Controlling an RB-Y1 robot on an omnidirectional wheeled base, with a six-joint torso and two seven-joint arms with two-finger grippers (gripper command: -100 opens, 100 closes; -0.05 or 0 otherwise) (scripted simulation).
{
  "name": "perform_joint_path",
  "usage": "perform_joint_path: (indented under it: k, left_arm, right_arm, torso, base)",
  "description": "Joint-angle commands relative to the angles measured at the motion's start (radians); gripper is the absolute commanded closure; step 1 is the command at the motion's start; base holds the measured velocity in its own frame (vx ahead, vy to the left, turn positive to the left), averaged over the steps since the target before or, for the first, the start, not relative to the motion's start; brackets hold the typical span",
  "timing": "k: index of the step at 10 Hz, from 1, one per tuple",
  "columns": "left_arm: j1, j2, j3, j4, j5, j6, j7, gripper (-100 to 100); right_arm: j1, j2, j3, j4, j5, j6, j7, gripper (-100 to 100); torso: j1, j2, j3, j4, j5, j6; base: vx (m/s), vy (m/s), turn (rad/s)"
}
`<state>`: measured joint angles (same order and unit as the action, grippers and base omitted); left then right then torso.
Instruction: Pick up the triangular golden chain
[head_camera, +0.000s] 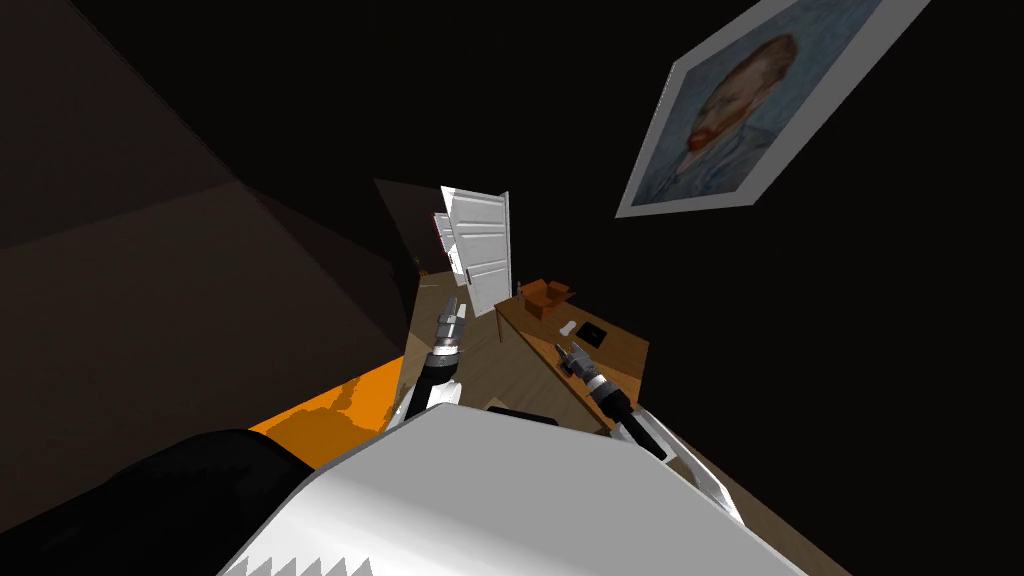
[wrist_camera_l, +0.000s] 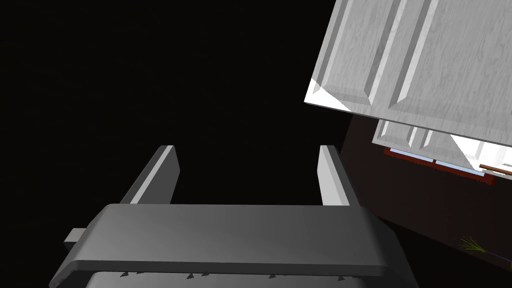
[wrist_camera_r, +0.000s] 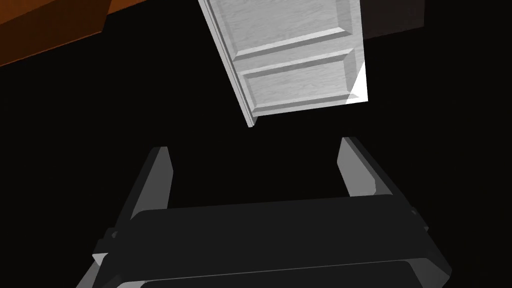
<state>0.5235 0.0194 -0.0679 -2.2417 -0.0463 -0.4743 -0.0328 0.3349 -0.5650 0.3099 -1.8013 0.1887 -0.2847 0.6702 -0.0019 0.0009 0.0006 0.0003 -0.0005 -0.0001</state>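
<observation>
While searching for the chain, cannot make it out: probably somewhere on the worktop (head_camera: 620, 360), near the dark square pad (head_camera: 592, 333) just beyond the right claw (head_camera: 566, 352). With that and the left claw (head_camera: 452, 303) spread wide and empty, expect something light, limp, slippery: pinch a bunched stretch of links, not a single strand, and lift slowly.

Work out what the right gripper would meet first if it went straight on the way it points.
Probably the white panelled door: its edge sits beyond the black area between the right gripper's open fingers. Depth is unclear; it might slip past.
</observation>
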Motion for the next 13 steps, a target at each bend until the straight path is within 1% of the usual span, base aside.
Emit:
perform_joint_path:
  k: [1,2,3,4,5,6,7,8,9,10,11,12,13]
  left_arm:
    - [0.000,0.000,0.000,0.000,0.000,0.000,0.000,0]
    - [0.000,0.000,0.000,0.000,0.000,0.000,0.000,0]
    - [0.000,0.000,0.000,0.000,0.000,0.000,0.000,0]
    - [0.000,0.000,0.000,0.000,0.000,0.000,0.000,0]
    - [0.000,0.000,0.000,0.000,0.000,0.000,0.000,0]
    - [0.000,0.000,0.000,0.000,0.000,0.000,0.000,0]
    - [0.000,0.000,0.000,0.000,0.000,0.000,0.000,0]
    - [0.000,0.000,0.000,0.000,0.000,0.000,0.000,0]
    - [0.000,0.000,0.000,0.000,0.000,0.000,0.000,0]
    - [0.000,0.000,0.000,0.000,0.000,0.000,0.000,0]
    - [0.000,0.000,0.000,0.000,0.000,0.000,0.000,0]
    - [0.000,0.000,0.000,0.000,0.000,0.000,0.000,0]
    - [0.000,0.000,0.000,0.000,0.000,0.000,0.000,0]
  right_arm:
    - [-0.006,-0.019,0.008,0.018,0.005,0.009,0.029,-100]
    - [-0.015,-0.053,0.027,0.056,0.017,0.024,0.069,-100]
    - [-0.023,-0.085,0.046,0.087,0.030,0.039,0.096,-100]
    - [-0.023,-0.087,0.046,0.094,0.030,0.039,0.115,-100]
    - [-0.030,-0.122,0.065,0.129,0.044,0.054,0.148,-100]
    - [-0.030,-0.122,0.065,0.133,0.044,0.054,0.158,-100]
    - [-0.035,-0.158,0.082,0.167,0.059,0.071,0.199,-100]
    - [-0.035,-0.158,0.082,0.171,0.059,0.071,0.201,-100]
    - [-0.039,-0.195,0.100,0.209,0.074,0.087,0.242,-100]
    - [-0.042,-0.222,0.116,0.244,0.090,0.104,0.270,-100]
    - [-0.042,-0.231,0.116,0.246,0.090,0.104,0.282,-100]
    - [-0.043,-0.263,0.132,0.283,0.106,0.120,0.320,-100]
    - [-0.044,-0.299,0.147,0.313,0.123,0.137,0.345,-100]
  torso:
    - [0.000,0.000,0.000,0.000,0.000,0.000]
    - [0.000,-0.001,0.000,0.000,0.000,0.000]
    - [0.000,-0.001,0.000,0.000,0.000,0.000]
    - [0.000,-0.001,-0.001,0.000,0.000,0.000]
    - [0.000,-0.001,-0.001,0.000,0.000,0.001]
    - [0.000,-0.001,-0.001,0.000,0.000,0.000]
    - [0.001,-0.002,-0.001,0.000,0.000,0.000]
    - [0.001,-0.002,-0.001,0.000,0.000,0.000]
    - [0.001,-0.003,-0.001,-0.001,0.000,0.001]
    - [0.001,-0.003,-0.002,-0.001,0.000,0.000]
    - [0.001,-0.004,-0.002,-0.001,0.000,0.000]
    - [0.001,-0.004,-0.002,-0.001,0.000,0.001]
    - [0.001,-0.004,-0.002,-0.001,0.000,0.000]
  base:
    - [-0.013,-0.017,0.056]
    - [-0.010,-0.016,0.136]
    - [-0.008,-0.020,0.235]
    - [-0.004,-0.018,0.065]
    - [0.000,-0.010,0.109]
    - [0.002,-0.009,0.077]
    - [0.012,-0.007,0.168]
    - [0.011,-0.006,0.089]
    - [0.016,-0.001,0.174]
    - [0.035,-0.002,0.257]
    - [0.032,-0.010,0.080]
    - [0.031,-0.003,0.191]
    - [0.042,-0.006,0.302]
